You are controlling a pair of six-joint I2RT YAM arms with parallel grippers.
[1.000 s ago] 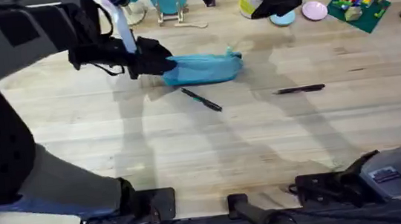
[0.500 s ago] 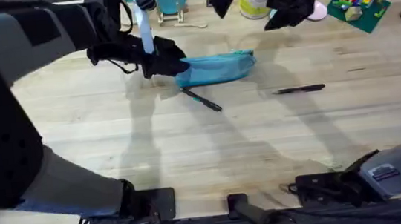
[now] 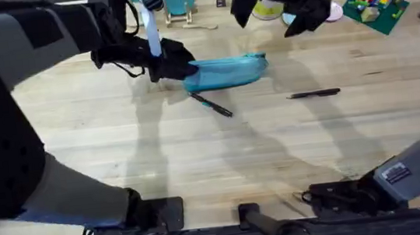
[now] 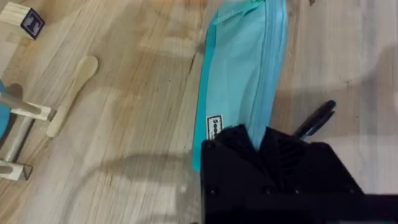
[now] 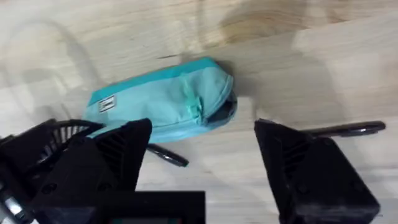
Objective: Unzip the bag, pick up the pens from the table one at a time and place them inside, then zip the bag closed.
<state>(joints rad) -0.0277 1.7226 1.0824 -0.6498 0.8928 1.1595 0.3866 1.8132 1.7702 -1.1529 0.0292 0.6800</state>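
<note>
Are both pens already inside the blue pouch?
No. Both pens lie on the table, outside the blue pouch.

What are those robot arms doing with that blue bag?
The left gripper is pinching one end of the turquoise bag to hold it on the table. The right gripper hangs open above the bag's other end, not touching it. Both pens are on the wood: one right beside the bag, the other lying off by itself. Neither pen is in the bag yet.
</note>
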